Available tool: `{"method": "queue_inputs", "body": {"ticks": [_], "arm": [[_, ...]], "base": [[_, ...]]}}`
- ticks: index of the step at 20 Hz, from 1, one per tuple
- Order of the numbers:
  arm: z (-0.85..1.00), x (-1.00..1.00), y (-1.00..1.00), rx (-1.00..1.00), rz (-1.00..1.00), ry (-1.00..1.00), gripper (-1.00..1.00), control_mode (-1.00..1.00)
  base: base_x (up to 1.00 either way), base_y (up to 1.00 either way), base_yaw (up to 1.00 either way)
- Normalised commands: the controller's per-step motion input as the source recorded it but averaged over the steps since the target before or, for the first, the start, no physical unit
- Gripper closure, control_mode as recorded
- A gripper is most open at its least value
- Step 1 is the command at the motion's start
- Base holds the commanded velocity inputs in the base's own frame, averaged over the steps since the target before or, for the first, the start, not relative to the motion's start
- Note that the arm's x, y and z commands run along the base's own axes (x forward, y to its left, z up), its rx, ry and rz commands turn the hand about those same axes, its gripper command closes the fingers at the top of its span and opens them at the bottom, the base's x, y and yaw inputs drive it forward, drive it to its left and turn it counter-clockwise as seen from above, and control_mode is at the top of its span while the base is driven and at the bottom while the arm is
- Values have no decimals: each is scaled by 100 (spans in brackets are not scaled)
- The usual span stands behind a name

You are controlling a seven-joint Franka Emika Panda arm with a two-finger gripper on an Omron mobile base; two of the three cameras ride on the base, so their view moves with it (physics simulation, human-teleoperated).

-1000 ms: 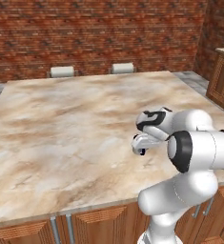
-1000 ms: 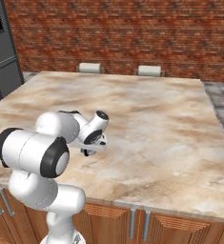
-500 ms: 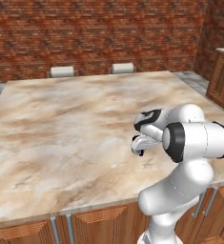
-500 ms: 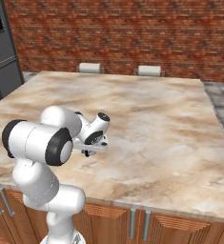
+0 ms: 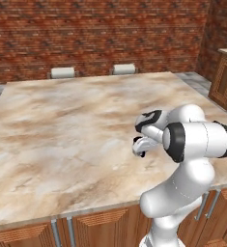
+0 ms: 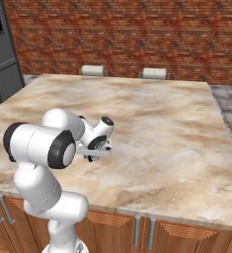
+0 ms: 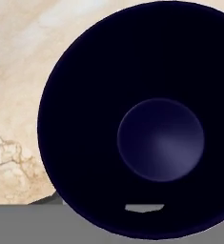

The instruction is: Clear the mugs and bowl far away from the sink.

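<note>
A dark blue mug [image 7: 147, 119] sits right under the hand camera, a round navy shape against marble. It is probably on or just above the counter [image 5: 62, 135], toward its near edge and well in from the corners. The gripper [image 5: 140, 148] hangs low there, likely because this open stretch serves as the drop-off spot. I cannot tell whether the fingers clasp the mug or have let go. No brand, label or writing is readable.

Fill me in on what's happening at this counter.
The white robot arm is folded low over the marble counter, with its gripper just above the surface. The hand view looks straight at a dark blue round vessel, probably a mug, very close. Whether the gripper is holding it isn't clear.
</note>
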Motion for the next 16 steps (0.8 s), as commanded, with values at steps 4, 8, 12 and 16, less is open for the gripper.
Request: {"method": "queue_inputs", "body": {"ticks": [4,8,12,16], "arm": [[0,0,-9,0,1,0,-100,-100],[0,0,-29,0,0,1,-100,-100],[-33,11,-31,0,0,10,-100,-100],[-12,15,-25,0,0,6,-100,-100]], "base": [[0,0,0],[0,0,0],[0,0,0],[0,0,0]]}}
